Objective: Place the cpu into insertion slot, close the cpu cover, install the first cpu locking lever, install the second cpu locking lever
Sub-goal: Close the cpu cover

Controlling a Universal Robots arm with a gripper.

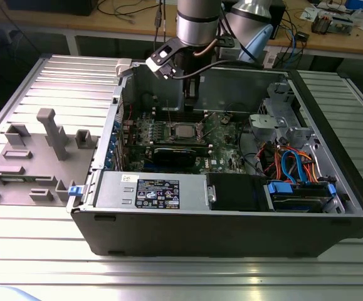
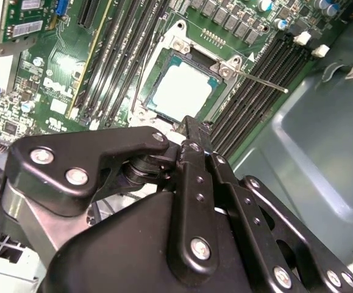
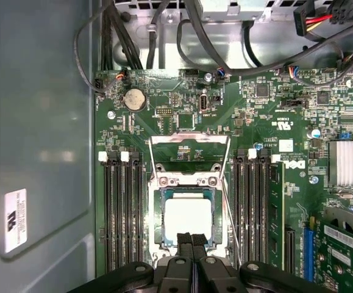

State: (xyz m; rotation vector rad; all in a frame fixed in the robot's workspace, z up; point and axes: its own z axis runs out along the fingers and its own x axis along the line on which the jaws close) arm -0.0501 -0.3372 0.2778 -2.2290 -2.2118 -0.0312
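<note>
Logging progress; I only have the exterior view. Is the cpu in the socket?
Observer: Yes. In the first wrist view the cpu lies flat inside the socket, silver top up.
Operator: Cover down?
Observer: No. The cpu cover is swung open, clear of the cpu.
Operator: Gripper?
Observer: The gripper is shut, fingertips together over one edge of the cpu. I can't tell whether they touch it.
</note>
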